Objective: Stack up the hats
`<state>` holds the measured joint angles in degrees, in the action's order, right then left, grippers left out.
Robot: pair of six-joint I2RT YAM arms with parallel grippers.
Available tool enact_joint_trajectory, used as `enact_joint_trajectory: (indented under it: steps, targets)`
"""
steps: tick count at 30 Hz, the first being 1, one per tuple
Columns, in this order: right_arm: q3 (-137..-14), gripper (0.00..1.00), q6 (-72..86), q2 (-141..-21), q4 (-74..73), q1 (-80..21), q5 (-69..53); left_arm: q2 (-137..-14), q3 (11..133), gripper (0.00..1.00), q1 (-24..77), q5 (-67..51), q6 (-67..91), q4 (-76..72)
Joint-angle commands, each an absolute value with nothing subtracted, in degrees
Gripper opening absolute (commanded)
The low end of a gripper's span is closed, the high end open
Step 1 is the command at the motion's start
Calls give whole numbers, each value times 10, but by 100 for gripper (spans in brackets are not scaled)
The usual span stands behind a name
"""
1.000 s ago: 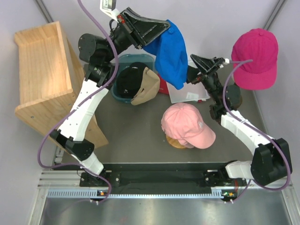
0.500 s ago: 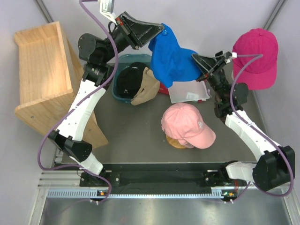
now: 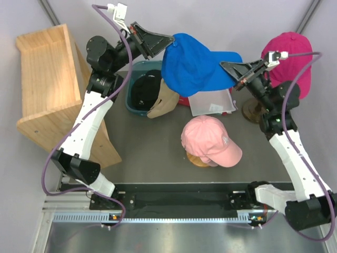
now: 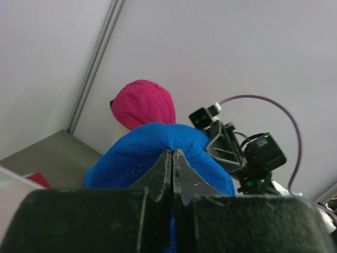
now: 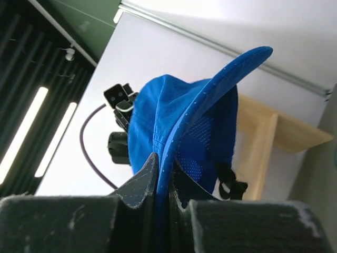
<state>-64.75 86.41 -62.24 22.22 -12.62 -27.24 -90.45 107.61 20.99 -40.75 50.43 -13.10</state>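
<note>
Blue hat point(image 3: 192, 66) hangs stretched between left pincer point(image 3: 169, 42), clamped on its crown, and right pincer point(image 3: 225, 65), clamped on its brim; best let go by left pincer now, then carried by right pincer alone onto pink hat point(image 3: 208, 138) below them.

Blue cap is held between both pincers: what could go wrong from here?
The left pincer and right pincer each pinch only a thin edge of the blue cap; pulling apart could slip it free. Dropped, it may land on the bin, not the pink cap. The right arm sits close to the magenta cap and could knock it.
</note>
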Motion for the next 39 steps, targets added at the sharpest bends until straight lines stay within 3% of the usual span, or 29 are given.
enact_joint_trajectory:
  steps: [1, 2, 3, 4, 5, 8, 11, 16, 27, 39]
  targets:
    - [-679, 0, 783, -591, 134, -110, -281, -878, 1071, 0, 202, -415, 446, -81]
    - [-680, 0, 783, -591, 134, -110, -276, -882, 1076, 0, 200, -411, 435, -54]
    - [-684, 0, 781, -589, 128, -109, -271, -882, 1080, 10, 194, -391, 428, -36]
    - [-691, 0, 778, -589, 119, -106, -267, -889, 1086, 26, 191, -379, 419, -10]
    - [-712, 0, 760, -589, 106, -99, -258, -889, 1101, 65, 186, -362, 393, 43]
    - [-771, 0, 705, -591, 27, -81, -236, -887, 1129, 96, 171, -264, 322, 153]
    - [-809, 0, 674, -597, -27, -62, -225, -883, 1137, 99, 164, -211, 282, 181]
    - [-847, 0, 646, -629, -35, -57, -215, -894, 1135, 99, 161, -218, 288, 178]
    - [-949, 0, 586, -754, 95, 17, -176, -904, 1127, 99, 158, -224, 287, 176]
    - [-948, 0, 561, -773, 153, 128, -129, -922, 1134, 99, 146, -242, 265, 207]
